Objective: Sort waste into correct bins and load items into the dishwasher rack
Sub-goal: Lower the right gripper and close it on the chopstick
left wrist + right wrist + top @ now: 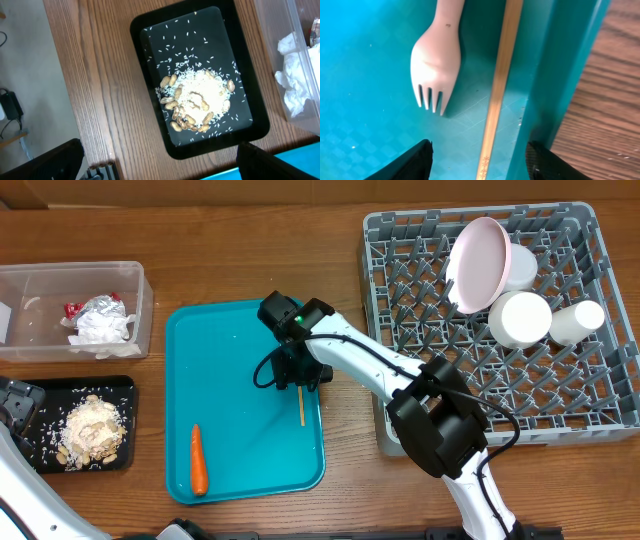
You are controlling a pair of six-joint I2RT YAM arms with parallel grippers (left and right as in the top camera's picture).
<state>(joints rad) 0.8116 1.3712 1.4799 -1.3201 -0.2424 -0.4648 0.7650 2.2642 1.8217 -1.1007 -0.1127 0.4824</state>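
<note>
The right hand [481,167] hangs released over the white utensil [436,55] and a wooden stick [500,85], mid-frame. The left hand [160,164], released, overlooks the black tray [215,22].

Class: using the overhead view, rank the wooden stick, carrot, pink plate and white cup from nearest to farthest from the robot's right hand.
1. Wooden stick, just beside the right hand, on the teal tray.
2. Carrot, tray's near-left corner.
3. Pink plate, standing in the rack.
4. White cup, rack's right edge.

White spork [436,60] flat on teal tray [230,380]; tilted plate [478,265], bowls [520,318], cup [578,320] in grey rack [420,290]; napkin [95,335], foil [103,308] in clear tub [140,280]; nuts [95,430] on black tray [125,385]
</note>
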